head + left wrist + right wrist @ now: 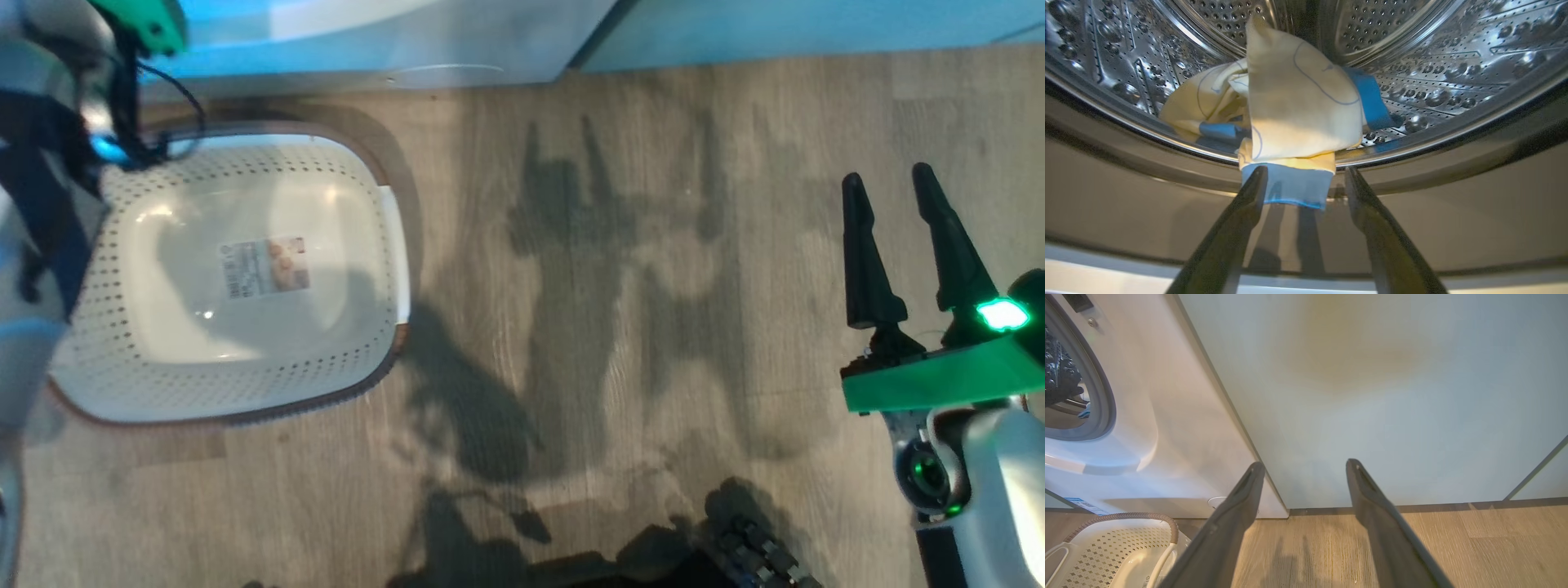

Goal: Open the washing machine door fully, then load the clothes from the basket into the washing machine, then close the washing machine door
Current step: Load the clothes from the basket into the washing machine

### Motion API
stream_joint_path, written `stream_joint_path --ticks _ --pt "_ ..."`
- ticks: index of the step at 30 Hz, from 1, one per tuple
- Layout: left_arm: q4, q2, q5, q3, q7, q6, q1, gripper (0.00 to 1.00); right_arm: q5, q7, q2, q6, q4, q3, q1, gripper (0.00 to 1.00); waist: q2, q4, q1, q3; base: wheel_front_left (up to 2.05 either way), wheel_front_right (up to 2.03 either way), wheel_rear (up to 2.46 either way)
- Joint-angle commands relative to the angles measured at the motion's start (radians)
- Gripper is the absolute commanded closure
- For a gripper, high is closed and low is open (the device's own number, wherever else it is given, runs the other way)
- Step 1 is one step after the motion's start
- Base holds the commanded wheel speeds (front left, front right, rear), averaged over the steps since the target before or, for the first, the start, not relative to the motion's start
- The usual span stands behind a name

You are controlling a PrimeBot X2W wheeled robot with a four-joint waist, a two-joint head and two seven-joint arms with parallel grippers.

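At the left wrist view's centre, the clothes (pixel 1298 102) slump on the lip of the washing machine drum (pixel 1433 94), blue cuff (pixel 1290 188) dangling straight ahead between the wide-open, empty left fingers (pixel 1231 241), while the right fingers (pixel 864 261), likewise spread and empty, hover at the head view's right edge.

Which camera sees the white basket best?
The head view: it looks down into the basket, showing its holed walls and floor label. The right wrist view catches one end and a handle. The left wrist view faces the drum instead.
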Motion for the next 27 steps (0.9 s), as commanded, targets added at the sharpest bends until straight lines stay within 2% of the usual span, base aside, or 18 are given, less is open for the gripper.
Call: stream_joint_path --ticks 1,11,20,21,22,24,25,26,27 --pt "-0.014 0.061 0.007 0.03 0.026 -0.006 -0.042 0.0 0.01 -0.009 0.002 -0.003 -0.02 0.019 0.002 0.0 0.0 -0.022 -0.0002 0.019 0.0 0.0 0.0" --pt "0.066 0.118 0.017 -0.004 0.211 -0.037 -0.161 0.0 0.069 -0.009 0.004 -0.003 -0.011 0.047 -0.022 0.0 0.0 -0.066 -0.0002 0.051 0.0 0.0 0.0" --pt "0.115 0.129 0.034 -0.039 0.306 -0.037 -0.207 0.0 0.089 -0.009 0.004 -0.003 -0.008 0.05 -0.027 0.0 0.0 -0.072 -0.0002 0.058 0.0 0.0 0.0" --pt "0.116 0.129 0.035 -0.042 0.313 -0.037 -0.211 0.11 0.09 -0.009 0.004 -0.003 -0.008 0.051 -0.028 0.0 0.0 -0.071 -0.0002 0.059 0.0 0.0 0.0" --pt "0.117 0.13 0.038 -0.045 0.318 -0.036 -0.215 0.42 0.091 -0.009 0.004 -0.003 -0.008 0.052 -0.029 0.0 0.0 -0.071 -0.0002 0.059 0.0 0.0 0.0" --pt "0.12 0.13 0.038 -0.052 0.341 -0.036 -0.221 0.67 0.093 -0.009 0.004 -0.003 -0.007 0.055 -0.031 0.0 0.0 -0.07 -0.0002 0.059 0.0 0.0 0.0" --pt "0.12 0.131 0.04 -0.056 0.349 -0.036 -0.225 0.87 0.094 -0.009 0.004 -0.003 -0.007 0.056 -0.032 0.0 0.0 -0.071 -0.0002 0.06 0.0 0.0 0.0" --pt "0.119 0.132 0.042 -0.06 0.357 -0.036 -0.228 1.0 0.095 -0.009 0.004 -0.003 -0.006 0.057 -0.033 0.0 0.0 -0.07 -0.0002 0.06 0.0 0.0 0.0" --pt "0.118 0.133 0.043 -0.064 0.367 -0.037 -0.231 1.0 0.096 -0.009 0.004 -0.003 -0.006 0.058 -0.034 0.0 0.0 -0.07 -0.0002 0.06 0.0 0.0 0.0"
